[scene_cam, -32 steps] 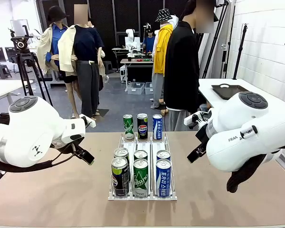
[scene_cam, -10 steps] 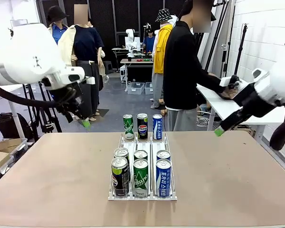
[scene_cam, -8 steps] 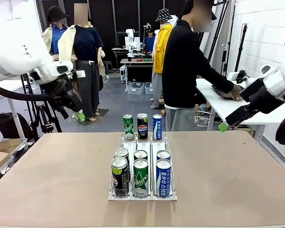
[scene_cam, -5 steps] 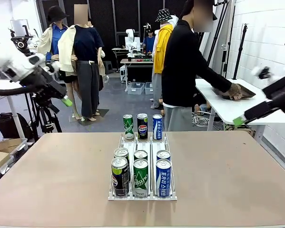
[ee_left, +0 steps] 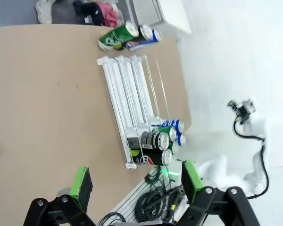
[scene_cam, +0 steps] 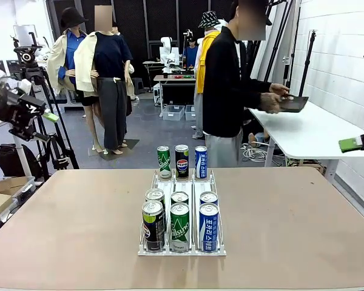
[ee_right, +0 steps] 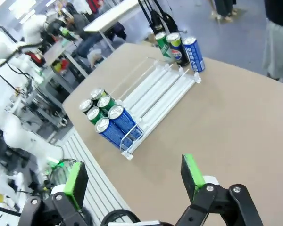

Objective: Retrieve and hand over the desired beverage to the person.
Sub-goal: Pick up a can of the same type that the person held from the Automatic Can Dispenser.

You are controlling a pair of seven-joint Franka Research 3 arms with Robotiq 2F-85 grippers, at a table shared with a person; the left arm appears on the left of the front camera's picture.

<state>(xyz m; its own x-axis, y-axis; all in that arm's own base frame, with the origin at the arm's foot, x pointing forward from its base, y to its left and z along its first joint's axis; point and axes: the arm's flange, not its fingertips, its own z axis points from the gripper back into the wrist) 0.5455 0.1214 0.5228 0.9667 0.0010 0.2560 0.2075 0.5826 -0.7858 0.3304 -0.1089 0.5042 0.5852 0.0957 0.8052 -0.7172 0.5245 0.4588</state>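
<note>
Several beverage cans stand in a clear rack [scene_cam: 147, 247] mid-table: a green-and-black can [scene_cam: 153, 224], a green can [scene_cam: 179, 227] and a blue can [scene_cam: 208, 227] in front, three more right behind them. Beyond the rack's far end stand a green can [scene_cam: 164, 162], a Pepsi can [scene_cam: 182, 160] and a blue can [scene_cam: 201, 161]. Nothing marks which one is wanted. My left gripper [scene_cam: 45, 115] is raised off the table's left side, open and empty [ee_left: 136, 179]. My right gripper [scene_cam: 355, 144] sits at the right edge, open and empty [ee_right: 133, 175]. The person [scene_cam: 225, 91] stands side-on past the far edge.
The person holds a dark tray [scene_cam: 293, 104] over a white side table [scene_cam: 303, 130] at the right. A camera tripod [scene_cam: 30, 66] stands behind my left gripper. Bare tabletop [scene_cam: 79, 218] lies on both sides of the rack.
Both arms have swung outward, away from the middle toward the picture's edges. The person has lifted the dark tray off the side table and holds it up.
</note>
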